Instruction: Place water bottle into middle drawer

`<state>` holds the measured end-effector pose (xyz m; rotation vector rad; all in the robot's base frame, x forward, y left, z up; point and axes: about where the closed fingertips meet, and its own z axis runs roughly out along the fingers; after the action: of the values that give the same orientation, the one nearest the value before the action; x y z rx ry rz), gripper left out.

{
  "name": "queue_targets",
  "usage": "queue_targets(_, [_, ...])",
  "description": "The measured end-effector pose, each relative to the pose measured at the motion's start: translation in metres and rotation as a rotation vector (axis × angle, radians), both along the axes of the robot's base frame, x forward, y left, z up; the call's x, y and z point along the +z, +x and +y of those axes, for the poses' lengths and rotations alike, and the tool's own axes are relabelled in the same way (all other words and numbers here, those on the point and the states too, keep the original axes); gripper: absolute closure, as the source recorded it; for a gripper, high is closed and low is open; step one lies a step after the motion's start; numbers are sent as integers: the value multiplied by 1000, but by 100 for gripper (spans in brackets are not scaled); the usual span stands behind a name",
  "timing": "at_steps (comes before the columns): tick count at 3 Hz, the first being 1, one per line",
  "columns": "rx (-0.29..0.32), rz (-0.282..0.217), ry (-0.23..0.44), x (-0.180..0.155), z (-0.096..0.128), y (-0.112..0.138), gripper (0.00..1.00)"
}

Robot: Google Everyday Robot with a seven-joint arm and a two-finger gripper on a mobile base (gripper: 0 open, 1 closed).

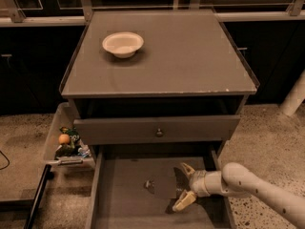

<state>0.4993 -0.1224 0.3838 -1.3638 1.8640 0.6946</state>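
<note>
Jaws: spread wide, one finger above and one below in the camera view, with the bottle's near end between them.
Gripper: the gripper [179, 187] sits low inside the middle drawer [121, 204], over the right part of its floor, pointing left.
Water bottle: the water bottle [149, 184] lies on the drawer floor to the left of the gripper, its near end between the open fingers. Only a small pale glint of it reads against the grey-brown floor, so I cannot tell which way its cap points.
Task state: judging by how things lie, the bottle is already in the drawer and free of the jaws' grip.
Handling: I would expect thin crinkled plastic to be light, to give under a hard squeeze, and to roll on the flat floor if nudged. The firmest hold would probably be across the body near the label band, closing gently.
Arm: the white arm [259, 187] comes in from the lower right, over the drawer's right wall.
Above: the drawer with the round knob [159, 132] is only slightly open.
Cabinet top: a white bowl [123, 44] stands at the back left.
Left side: a clear bin of snacks [66, 144] hangs beside the cabinet.
</note>
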Motion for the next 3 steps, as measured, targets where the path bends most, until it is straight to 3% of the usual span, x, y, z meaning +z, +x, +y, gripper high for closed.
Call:
queue_targets(1, [0, 0, 0, 0, 0, 0, 0])
queue_targets(2, [-21, -19, 1, 16, -15, -2, 0])
queue_targets(3, [-26, -67, -57, 50, -38, -12, 0])
